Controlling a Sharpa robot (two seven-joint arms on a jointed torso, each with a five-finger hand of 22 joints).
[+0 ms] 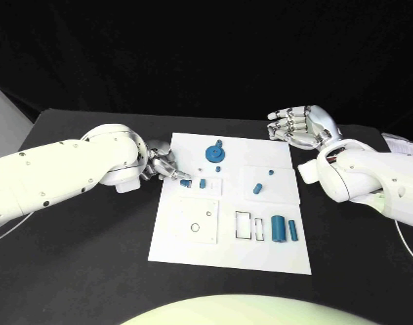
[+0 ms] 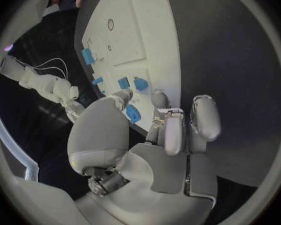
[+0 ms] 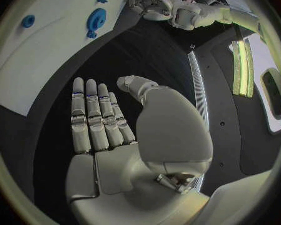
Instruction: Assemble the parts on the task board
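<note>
The black table [image 1: 89, 271] carries the white task board [image 1: 228, 254] at its middle. The right hand [image 1: 301, 126] hovers beyond the board's far right corner, fingers straight and apart, holding nothing. The left hand [image 1: 162, 164] reaches the board's left edge, its fingertips [image 2: 123, 96] near a small blue part [image 1: 185, 183]; it does not grip that part.

I see my left hand [image 2: 159, 135] at the edge of the white task board [image 2: 147, 40]. Its fingers [image 2: 203, 117] are curled. A small blue part [image 2: 132, 113] sits by the thumb.
</note>
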